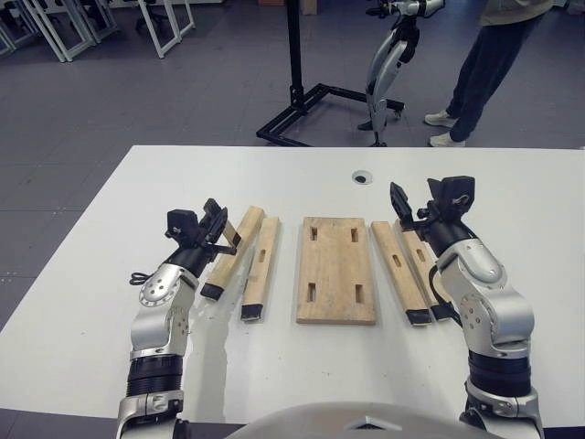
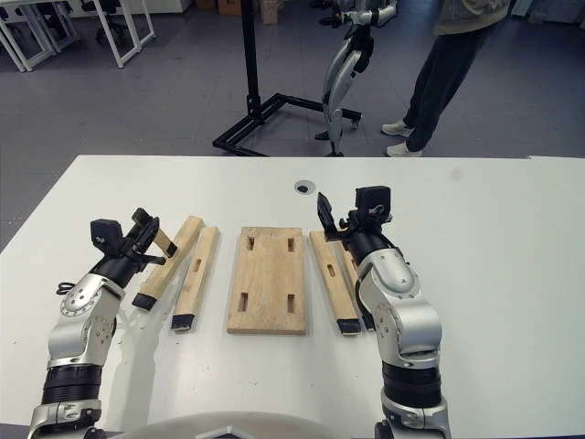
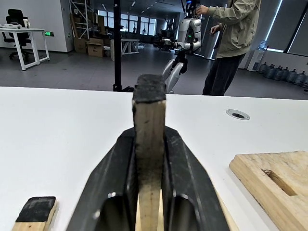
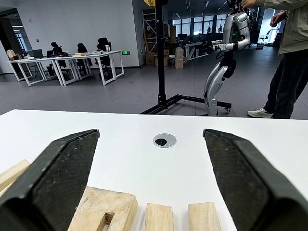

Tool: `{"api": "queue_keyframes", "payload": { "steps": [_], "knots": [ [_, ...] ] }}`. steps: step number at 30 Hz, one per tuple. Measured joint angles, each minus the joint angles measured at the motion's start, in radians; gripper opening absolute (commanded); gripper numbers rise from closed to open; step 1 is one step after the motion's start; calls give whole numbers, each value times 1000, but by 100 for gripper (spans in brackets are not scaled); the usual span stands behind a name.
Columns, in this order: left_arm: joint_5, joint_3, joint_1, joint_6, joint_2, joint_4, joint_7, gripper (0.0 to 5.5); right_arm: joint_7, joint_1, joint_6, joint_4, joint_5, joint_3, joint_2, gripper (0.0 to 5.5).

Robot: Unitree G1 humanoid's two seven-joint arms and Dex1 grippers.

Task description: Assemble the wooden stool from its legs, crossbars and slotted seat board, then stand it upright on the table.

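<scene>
Left pincer (image 1: 217, 224) is clamped on a narrow, black-tipped crossbar (image 3: 149, 125) above the near-left part of the worktop (image 1: 137, 201). Right pincer (image 1: 425, 197) hangs with fingers apart over the right pair of legs (image 1: 395, 256). Mid-worktop lies the slotted seat board (image 1: 335, 270), with the left pair of legs (image 1: 262, 265) just beside it. A cable hole (image 1: 364, 177) sits toward the far edge.

Left tool (image 1: 222, 229) grips a crossbar (image 3: 149, 130); right tool (image 1: 426, 203) hovers with fingers spread wide.
</scene>
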Motion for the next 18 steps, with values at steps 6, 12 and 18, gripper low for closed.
{"api": "queue_keyframes", "payload": {
  "steps": [6, 12, 18],
  "knots": [
    [49, -23, 52, 144, -120, -215, 275, 42, 0, 0, 0, 1, -4, 2, 2, 397],
    [187, -98, 92, 275, -147, -395, 422, 42, -2, 0, 0, 1, -19, 4, 7, 397],
    [271, -103, 110, 253, -161, -407, 457, 79, 0, 0, -10, 8, -21, 3, 11, 397]
  ]
}}
